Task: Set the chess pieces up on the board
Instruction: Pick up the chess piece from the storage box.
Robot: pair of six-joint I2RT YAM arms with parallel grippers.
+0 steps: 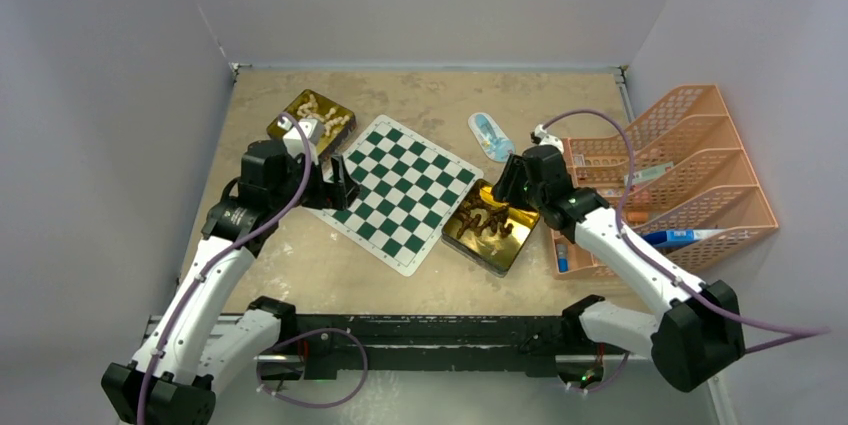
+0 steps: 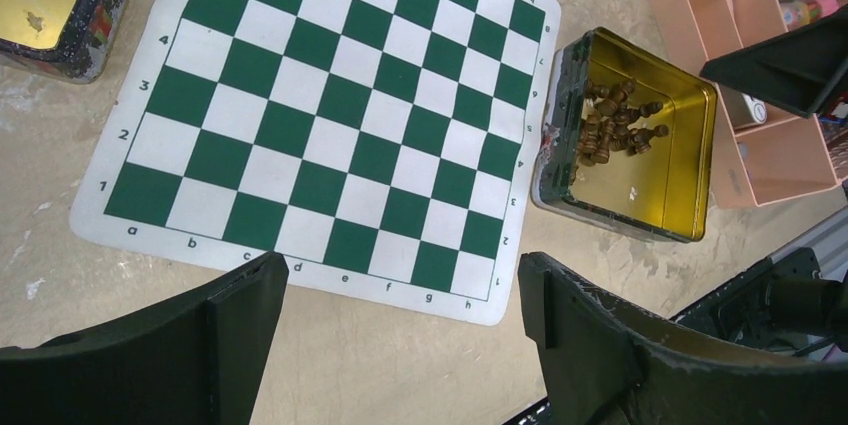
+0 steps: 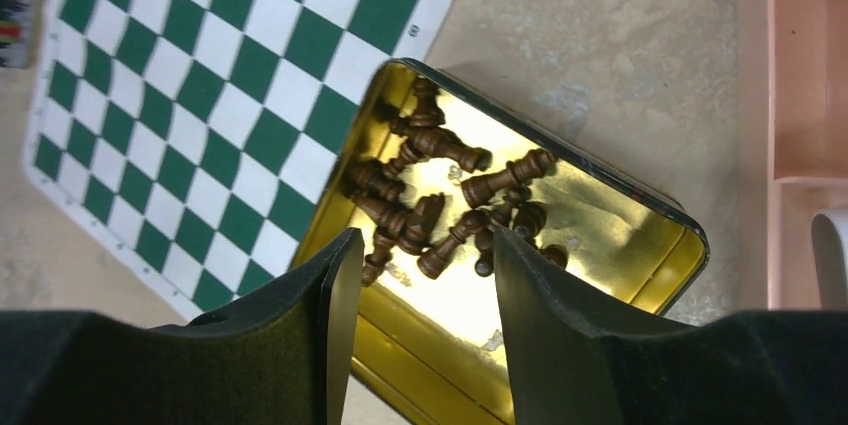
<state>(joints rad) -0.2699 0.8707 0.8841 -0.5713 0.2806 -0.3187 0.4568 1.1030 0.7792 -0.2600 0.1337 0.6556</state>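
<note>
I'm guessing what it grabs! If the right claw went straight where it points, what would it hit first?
Probably the pile of dark brown chess pieces lying in the gold tin, straight ahead of the right claw; how far is unclear.

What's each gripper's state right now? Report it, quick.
Left gripper: open, jaws wide, holding nothing.
Right gripper: closing, jaws about half open over the dark chess pieces in the gold tin, nothing gripped.

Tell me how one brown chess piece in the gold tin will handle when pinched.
The dark pieces look small and light, probably easy to lift. They lie on their sides in a heap, so neighbours may shift. Their rounded bodies could roll or slip on the shiny tin.
</note>
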